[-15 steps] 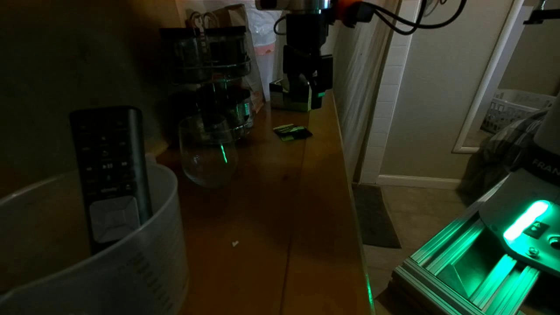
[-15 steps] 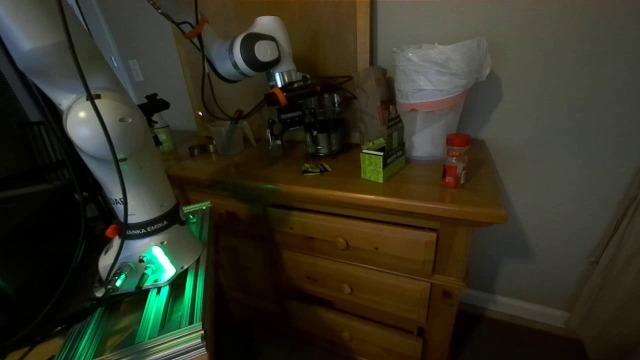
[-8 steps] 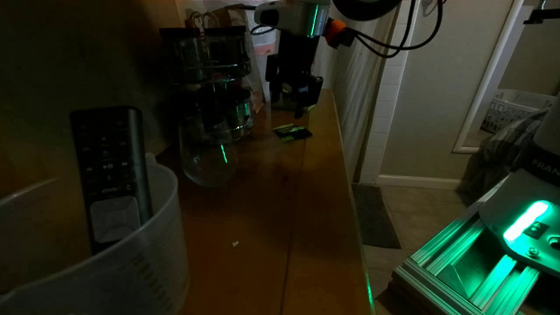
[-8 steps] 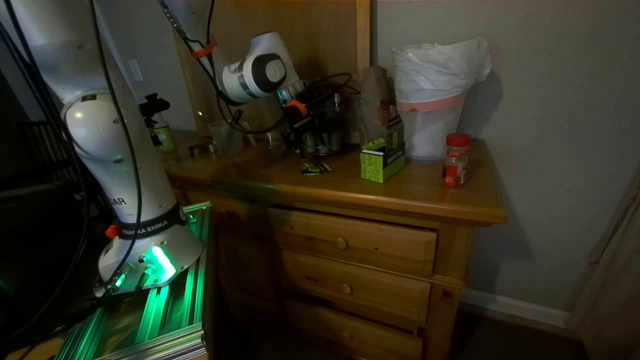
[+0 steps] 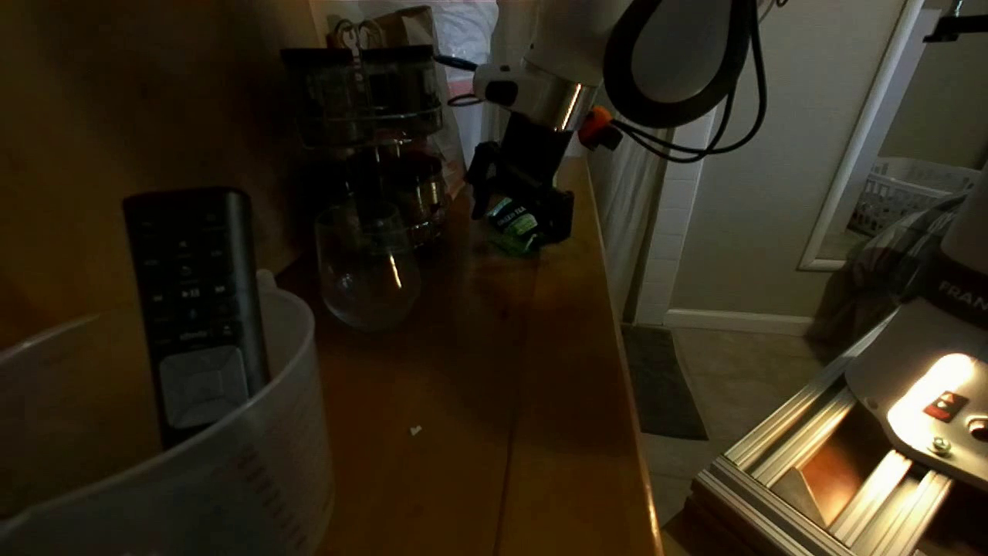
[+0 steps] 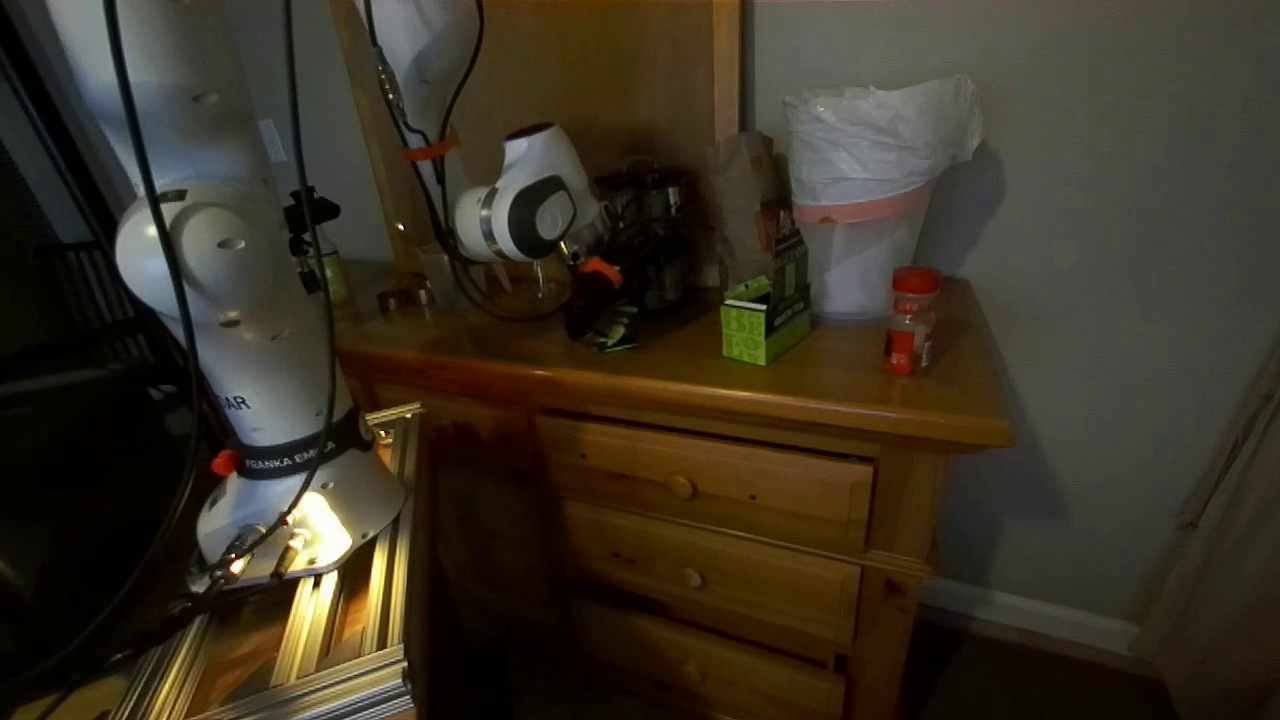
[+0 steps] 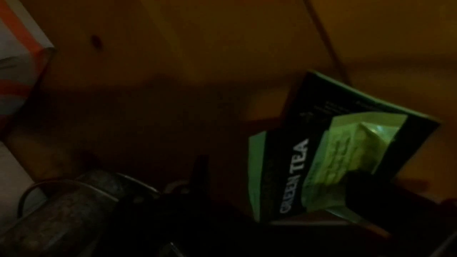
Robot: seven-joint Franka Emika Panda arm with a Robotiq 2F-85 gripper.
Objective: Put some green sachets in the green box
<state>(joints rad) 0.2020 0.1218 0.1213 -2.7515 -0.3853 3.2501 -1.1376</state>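
End effector stands with jaws apart, one dark finger overlapping the green sachets in the wrist view; contact cannot be told. Sachets are at the counter, beside and apart from the green box. Expect light, thin, flexible packets, liable to slide on glossy wood; pinch near one edge, sparing the contents. Box: printed rectangular carton, open-topped, probably stiff card.
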